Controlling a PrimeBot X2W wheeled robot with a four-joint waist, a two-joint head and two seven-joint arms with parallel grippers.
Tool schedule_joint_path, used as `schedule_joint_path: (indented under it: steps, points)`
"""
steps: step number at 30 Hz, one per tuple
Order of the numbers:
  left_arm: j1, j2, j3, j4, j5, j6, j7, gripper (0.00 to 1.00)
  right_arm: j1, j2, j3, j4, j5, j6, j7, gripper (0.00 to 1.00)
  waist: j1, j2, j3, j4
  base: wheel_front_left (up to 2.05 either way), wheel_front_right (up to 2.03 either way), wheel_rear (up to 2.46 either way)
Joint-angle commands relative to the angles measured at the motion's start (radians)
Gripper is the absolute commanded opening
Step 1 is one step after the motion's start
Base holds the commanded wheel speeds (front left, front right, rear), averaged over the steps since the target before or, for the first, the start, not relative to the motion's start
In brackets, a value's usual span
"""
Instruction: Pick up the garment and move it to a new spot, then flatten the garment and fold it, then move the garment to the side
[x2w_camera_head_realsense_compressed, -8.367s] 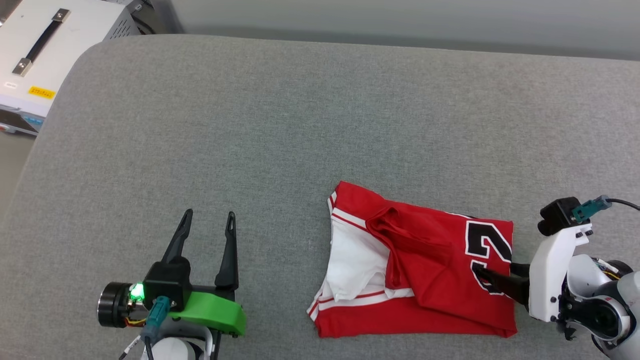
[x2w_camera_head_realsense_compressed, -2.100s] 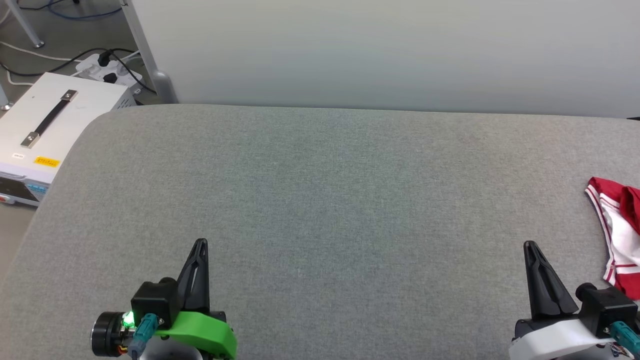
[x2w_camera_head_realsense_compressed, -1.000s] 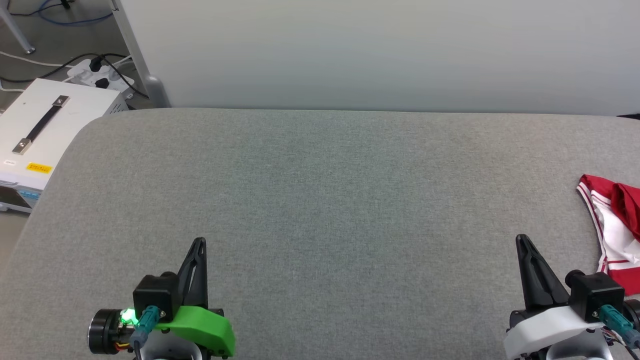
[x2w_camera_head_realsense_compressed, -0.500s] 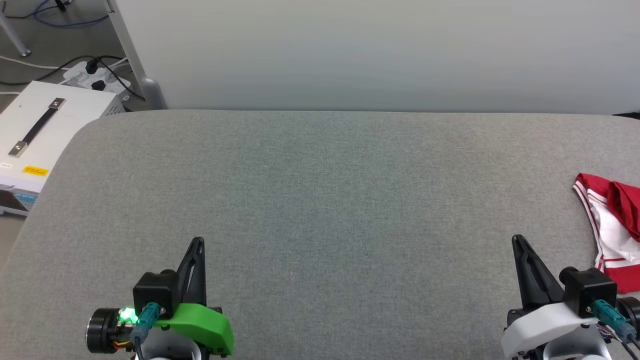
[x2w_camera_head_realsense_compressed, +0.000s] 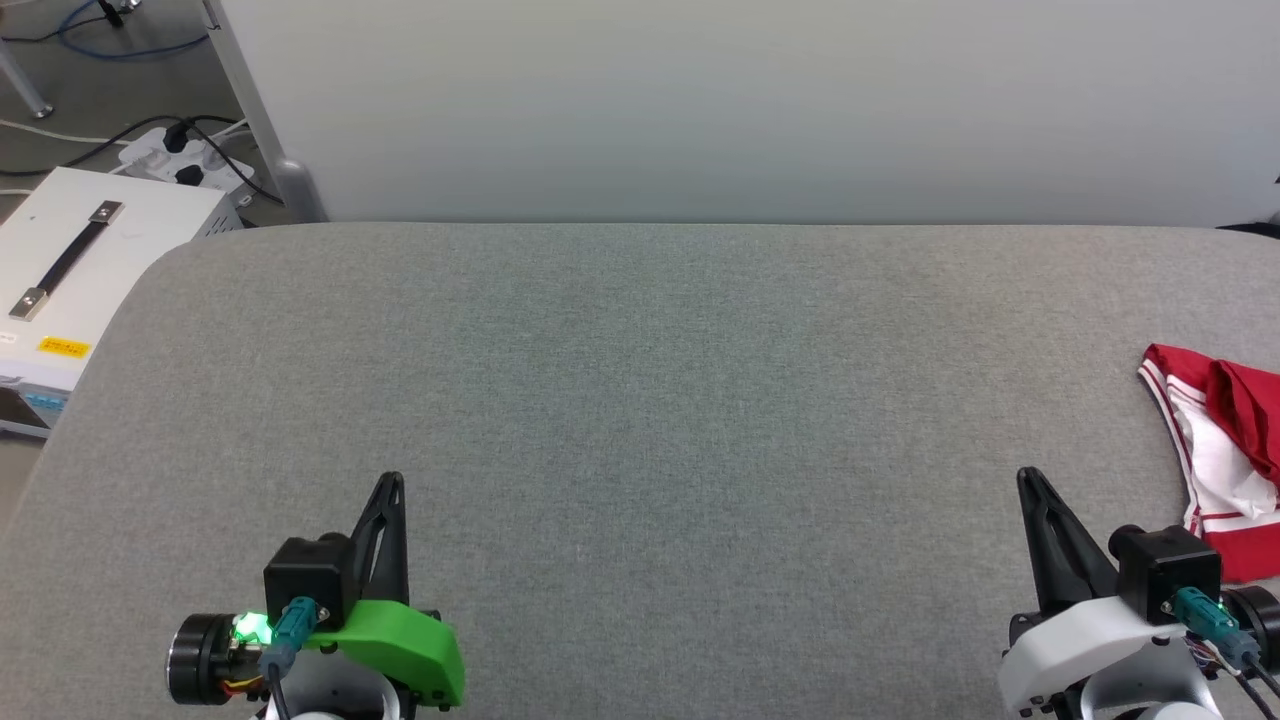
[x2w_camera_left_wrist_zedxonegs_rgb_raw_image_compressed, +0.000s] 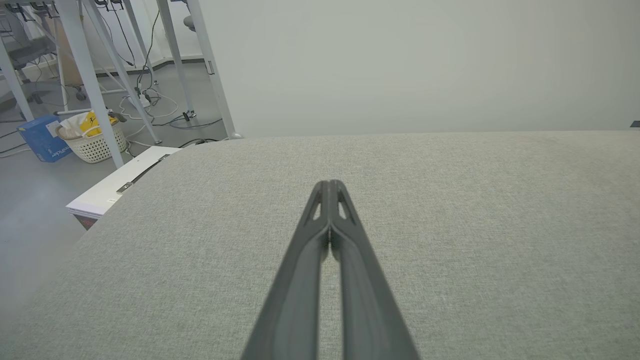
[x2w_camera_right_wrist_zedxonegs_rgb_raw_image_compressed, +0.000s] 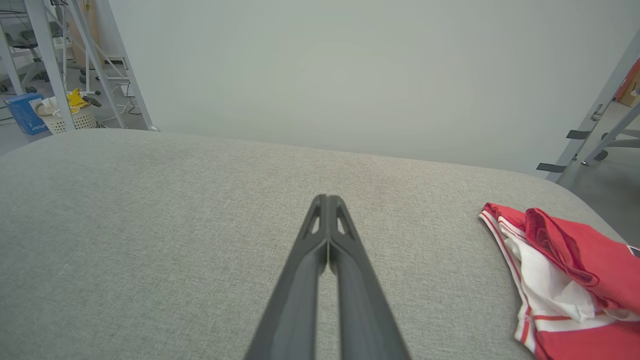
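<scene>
— Holding nothing: my left gripper (x2w_camera_head_realsense_compressed: 391, 480) and my right gripper (x2w_camera_head_realsense_compressed: 1026, 473) are both pressed closed, tips meeting, each well above grey cushion (x2w_camera_head_realsense_compressed: 640, 400).

— And the shirt?

— The shirt (x2w_camera_head_realsense_compressed: 1215, 455) lies on the cushion off to the right of my right fingers, near them but apart, close to the cushion's right end. It is loosely folded: a red flap lapped over a white sleeve, with striped trim along the edge nearest my fingertips. Its farther side runs out of my head view. Ahead of both pairs of fingers runs plain cushion.

— Beyond that?

— Past the cushion's far edge, a pale wall (x2w_camera_head_realsense_compressed: 750, 110). Far to the left of my left fingers a white box (x2w_camera_head_realsense_compressed: 70, 260) with a black handle stands beside the cushion, with a power strip (x2w_camera_head_realsense_compressed: 165, 160) on the floor behind it.

— Which step is this?

— The last, I judge, and about done: the shirt looks folded and sits at the side, and both arms look parked.

— Next move?

— If the fold passes, none but keeping clear. If not, my right fingers would need to part, swing right and pinch the loose red flap to lay it square. The cushion's end is close there, so a careless tug could drag the shirt over it.
</scene>
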Motion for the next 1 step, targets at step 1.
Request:
schedule_joint_path:
  steps: [1]
  points:
    - [-0.022,-0.005,0.005,-0.005,0.010,0.007,0.005,0.00,-0.024,0.001,0.003,0.005,-0.009,-0.001,0.006,0.00,0.0000,-0.0001,0.000,-0.001,0.00,0.00,0.00]
